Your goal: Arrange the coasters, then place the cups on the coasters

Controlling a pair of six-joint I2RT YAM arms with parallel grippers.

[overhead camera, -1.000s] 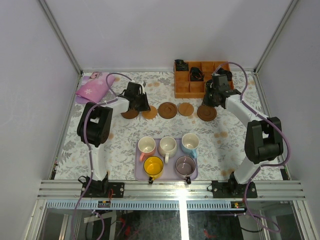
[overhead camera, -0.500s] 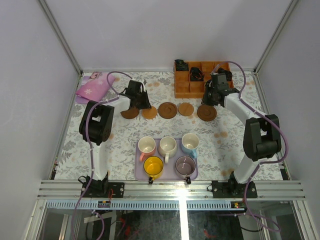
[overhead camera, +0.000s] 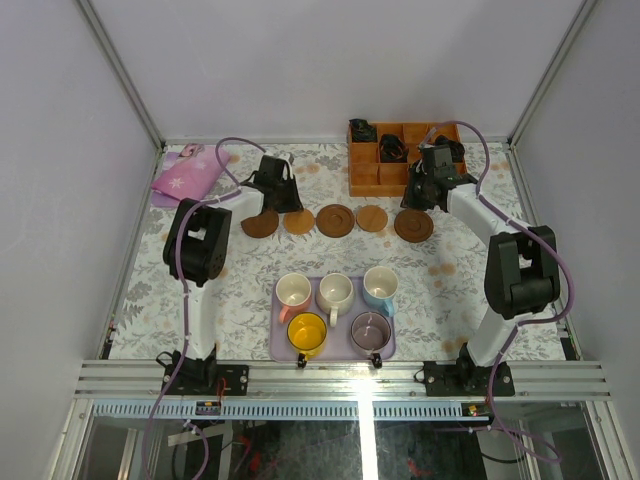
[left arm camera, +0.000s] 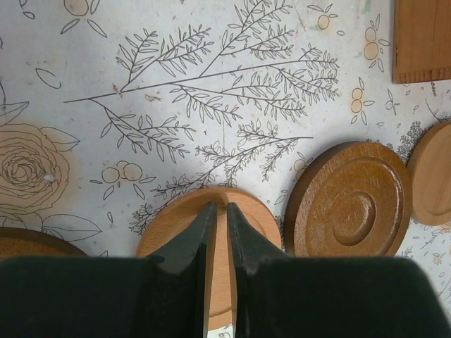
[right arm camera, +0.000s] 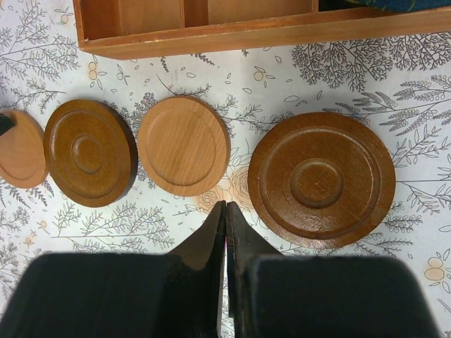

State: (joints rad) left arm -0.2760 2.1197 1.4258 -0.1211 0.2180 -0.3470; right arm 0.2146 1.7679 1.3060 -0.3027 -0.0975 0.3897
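Note:
Five coasters lie in a row on the floral cloth: dark (overhead camera: 261, 225), tan (overhead camera: 298, 222), dark (overhead camera: 335, 220), tan (overhead camera: 371, 218), dark (overhead camera: 413, 226). My left gripper (left arm camera: 217, 208) hovers over the left tan coaster (left arm camera: 176, 225), its fingers shut to a thin slit and holding nothing. A dark coaster (left arm camera: 349, 199) lies just to its right. My right gripper (right arm camera: 225, 205) is shut and empty, just short of the gap between the tan coaster (right arm camera: 183, 144) and the large dark coaster (right arm camera: 320, 179). The cups stand on the lavender tray (overhead camera: 279, 345): pink (overhead camera: 293, 291), cream-white (overhead camera: 335, 292), light blue (overhead camera: 380, 285), yellow (overhead camera: 307, 333), greyish purple (overhead camera: 371, 331).
An orange compartment box (overhead camera: 372, 178) with dark items in it stands at the back right, right behind the coaster row. A pink cloth (overhead camera: 185, 178) lies at the back left. The box edge (right arm camera: 211, 39) runs close above the right-hand coasters.
My left gripper has drawn back from the left end of the row, away from the leftmost dark coaster. The right gripper has hardly moved. The coasters and cups have not moved.

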